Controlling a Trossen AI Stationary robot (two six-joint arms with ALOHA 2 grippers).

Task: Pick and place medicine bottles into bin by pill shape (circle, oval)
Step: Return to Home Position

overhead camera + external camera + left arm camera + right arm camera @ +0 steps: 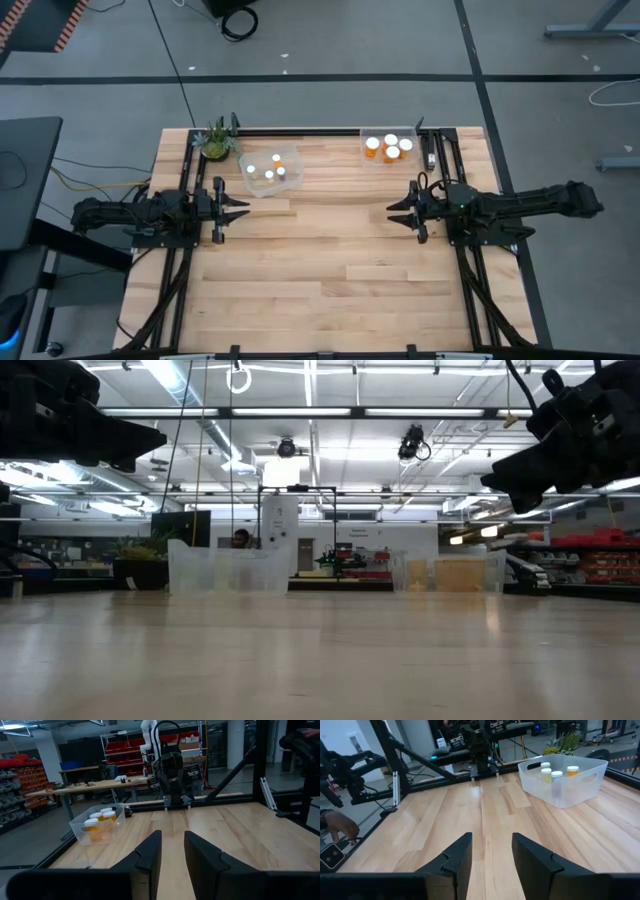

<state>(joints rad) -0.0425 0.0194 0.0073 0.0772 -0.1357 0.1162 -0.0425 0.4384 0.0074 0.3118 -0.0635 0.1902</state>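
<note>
Several orange-bodied bottles with white caps [390, 147] stand in a clear bin [412, 158] at the table's far right; they also show in the left wrist view [100, 824]. Smaller, mostly white bottles [268, 170] stand in a second clear bin [290, 157] at the far left, which also shows in the right wrist view [564, 779]. My left gripper [245, 207] is open and empty above the table's left side. My right gripper [392, 214] is open and empty above the right side. The two grippers face each other.
A small potted plant [217, 140] stands at the far left corner. Black frame rails [440, 150] run along the table's left, right and far edges. Bare wood [320, 260] lies between and in front of the arms. A person's hand [340, 827] shows beyond the table's edge.
</note>
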